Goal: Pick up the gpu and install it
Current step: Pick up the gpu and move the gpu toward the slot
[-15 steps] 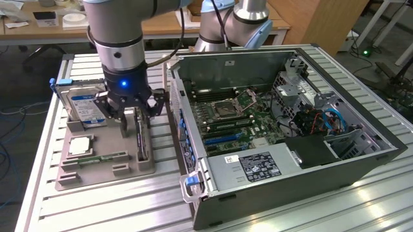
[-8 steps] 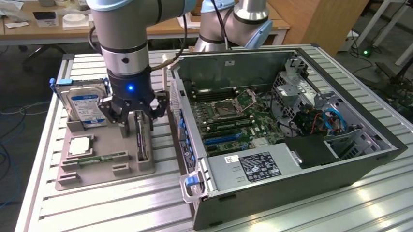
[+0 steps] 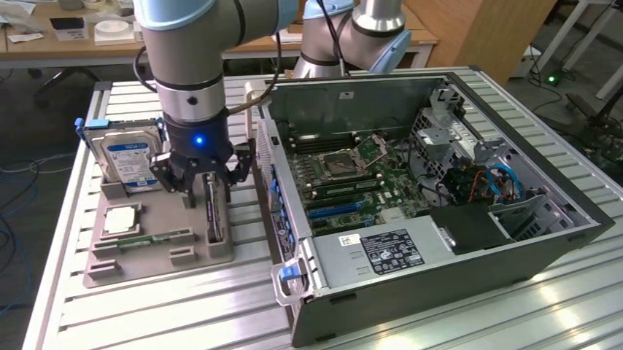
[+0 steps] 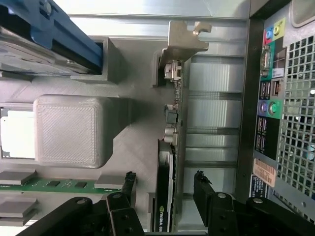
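The claw (image 3: 209,194) hangs low over the grey tray (image 3: 146,266), jaws spread wide and gripping nothing, one finger (image 4: 129,189) on either side of the gpu (image 4: 170,147); the card stands on edge in the slot along the tray's case-side border and runs through the gap between the fingers, touching neither as far as I can make out; its silvery bracket (image 4: 186,37) sits toward the tray's hard-drive end; to my eye the grasp is the step in hand, and doing it well means keeping the card centred, closing squarely on its flat faces rather than on the small parts along its edge, and staying in line with the slot so nothing binds; the hard drive (image 3: 131,157) stands at the tray's back end, the memory stick (image 3: 146,237) lies toward its front end; the open computer case (image 3: 428,182) stands just beside the tray, ports facing it.
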Robot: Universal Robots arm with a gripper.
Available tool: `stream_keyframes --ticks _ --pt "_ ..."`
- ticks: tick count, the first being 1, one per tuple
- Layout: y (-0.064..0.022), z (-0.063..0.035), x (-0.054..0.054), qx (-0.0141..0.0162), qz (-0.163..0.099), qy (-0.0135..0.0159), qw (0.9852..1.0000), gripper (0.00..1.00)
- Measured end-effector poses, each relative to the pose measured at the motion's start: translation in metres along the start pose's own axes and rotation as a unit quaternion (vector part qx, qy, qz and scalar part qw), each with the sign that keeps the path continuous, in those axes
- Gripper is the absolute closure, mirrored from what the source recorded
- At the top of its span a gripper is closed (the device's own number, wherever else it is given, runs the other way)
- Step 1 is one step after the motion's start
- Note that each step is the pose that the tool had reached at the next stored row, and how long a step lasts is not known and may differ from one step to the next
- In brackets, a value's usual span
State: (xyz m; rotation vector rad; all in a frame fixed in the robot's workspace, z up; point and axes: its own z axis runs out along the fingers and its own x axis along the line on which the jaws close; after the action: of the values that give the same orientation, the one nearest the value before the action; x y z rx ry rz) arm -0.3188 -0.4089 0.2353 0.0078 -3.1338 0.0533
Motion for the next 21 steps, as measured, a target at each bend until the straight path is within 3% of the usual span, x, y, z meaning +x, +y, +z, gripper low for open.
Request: stream_keyframes --ticks 8,19,21 --pt "0.0005 0.0137 0.001 0.0043 0.000 0.0008 1.0000 0.41" --pt "0.0014 0.0168 0.001 0.0043 0.020 0.0016 0.9998 0.41" --pt "0.0014 0.0169 0.001 0.0042 0.020 0.0015 0.9998 0.49"
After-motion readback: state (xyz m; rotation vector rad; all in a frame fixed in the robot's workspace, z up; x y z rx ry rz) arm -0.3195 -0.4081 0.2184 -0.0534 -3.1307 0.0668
